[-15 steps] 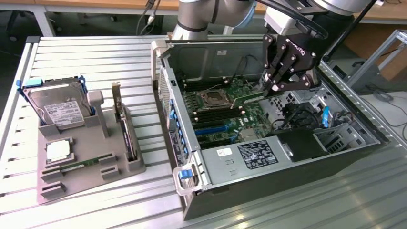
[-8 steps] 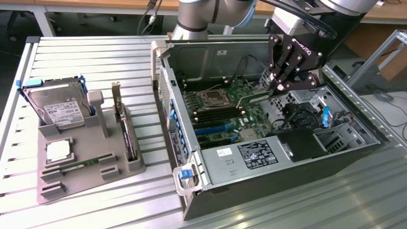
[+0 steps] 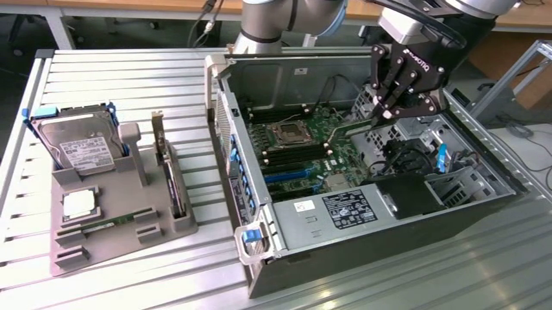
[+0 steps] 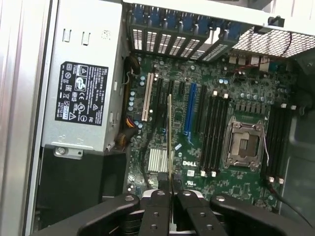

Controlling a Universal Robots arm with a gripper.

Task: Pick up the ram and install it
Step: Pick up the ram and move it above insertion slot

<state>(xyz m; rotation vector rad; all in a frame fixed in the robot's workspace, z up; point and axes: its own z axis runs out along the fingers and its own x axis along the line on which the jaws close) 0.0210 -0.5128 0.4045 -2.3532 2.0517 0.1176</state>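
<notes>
Green ram (image 4: pixel 170 137) clamped edge-on in the gripper (image 4: pixel 172 192), above the motherboard (image 4: pixel 246 181) inside the case (image 3: pixel 285 74)

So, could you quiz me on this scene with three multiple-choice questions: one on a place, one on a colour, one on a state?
1. Where is the tool? A) over the open computer case B) down on the floor C) inside a drawer
2. What colour is the main board in the case? A) red B) green C) white
3. The tool is: A) wide open B) shut on nothing C) shut on the ram

Answers: 1 A, it hangs above the case's inside; 2 B, the board looks green; 3 C, the ram sits pinched in it.
</notes>
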